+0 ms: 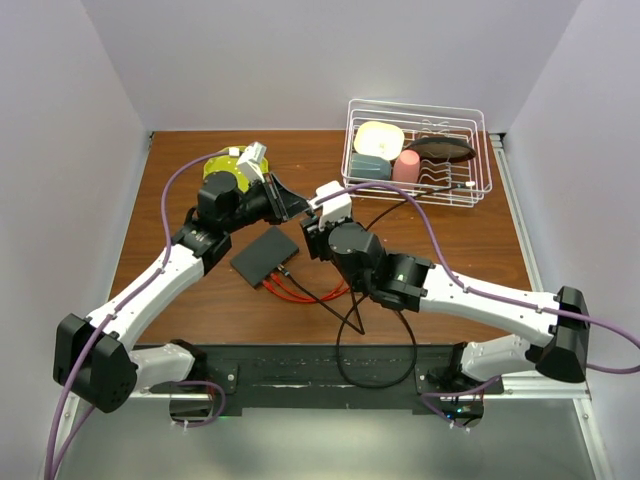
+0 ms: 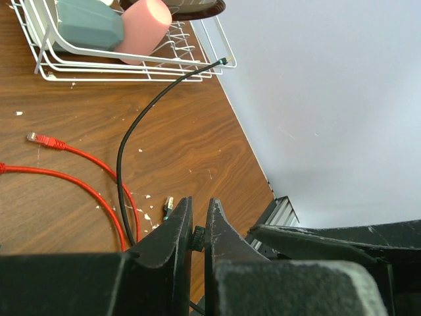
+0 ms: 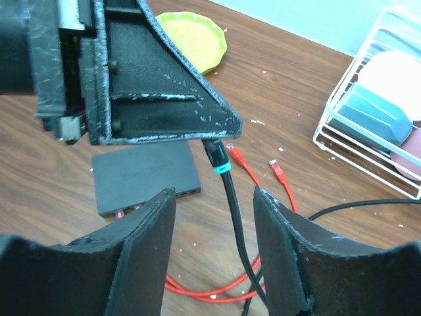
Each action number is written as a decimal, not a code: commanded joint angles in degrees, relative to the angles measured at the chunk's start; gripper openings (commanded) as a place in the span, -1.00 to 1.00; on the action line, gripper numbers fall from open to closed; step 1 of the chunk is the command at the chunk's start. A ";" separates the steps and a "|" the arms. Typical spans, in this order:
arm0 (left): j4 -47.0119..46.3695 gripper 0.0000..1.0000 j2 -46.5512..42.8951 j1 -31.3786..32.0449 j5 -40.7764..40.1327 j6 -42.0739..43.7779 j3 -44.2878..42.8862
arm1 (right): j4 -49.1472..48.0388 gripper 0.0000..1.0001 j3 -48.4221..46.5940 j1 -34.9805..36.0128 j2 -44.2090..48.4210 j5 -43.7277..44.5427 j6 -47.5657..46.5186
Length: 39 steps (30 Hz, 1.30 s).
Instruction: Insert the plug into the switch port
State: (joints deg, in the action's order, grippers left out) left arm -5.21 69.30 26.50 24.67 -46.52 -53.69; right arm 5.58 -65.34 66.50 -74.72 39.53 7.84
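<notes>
Insertion not yet done: left hand (image 2: pixel 198 218) pinches the plug (image 3: pixel 217 158) above the tabletop (image 1: pixel 470 250), clear of the switch port (image 3: pixel 187 192); right hand (image 3: pixel 214 196) spread around the cable (image 3: pixel 238 238)

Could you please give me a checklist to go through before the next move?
1. Left gripper clamped on the plug: ok.
2. Right gripper open, its jaws on either side of the black cable below the plug: ok.
3. Plug seated in the switch: not ok, it is held apart from it.
4. Free port on the switch: cannot tell; red cables enter its port edge.
</notes>
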 commanded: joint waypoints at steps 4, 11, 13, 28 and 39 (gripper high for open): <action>-2.61 -1.00 -1.45 -0.93 2.84 -0.59 -0.98 | -4.35 -0.09 0.30 -3.74 -0.96 -3.66 1.13; -2.43 -1.00 -1.71 -1.19 3.20 -0.32 -0.98 | -5.32 -0.17 1.36 -6.82 -1.22 -8.59 2.01; -2.52 -1.00 -1.62 -1.28 3.20 -0.24 -0.98 | -5.32 -0.19 1.53 -6.82 -1.13 -9.99 1.92; -2.70 -1.00 -1.09 -1.36 3.99 -0.24 -0.98 | -7.08 -0.59 2.59 -7.44 -3.15 -12.37 2.18; -3.14 -1.00 0.05 -1.45 5.48 -0.15 -0.98 | -10.86 -1.00 3.82 -8.23 -3.06 -9.65 1.75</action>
State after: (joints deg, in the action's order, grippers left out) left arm -5.08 69.52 24.97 26.63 -45.87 -53.67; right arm -1.32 -62.00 59.11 -78.02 27.40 9.34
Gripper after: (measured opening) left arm 0.106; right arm 0.152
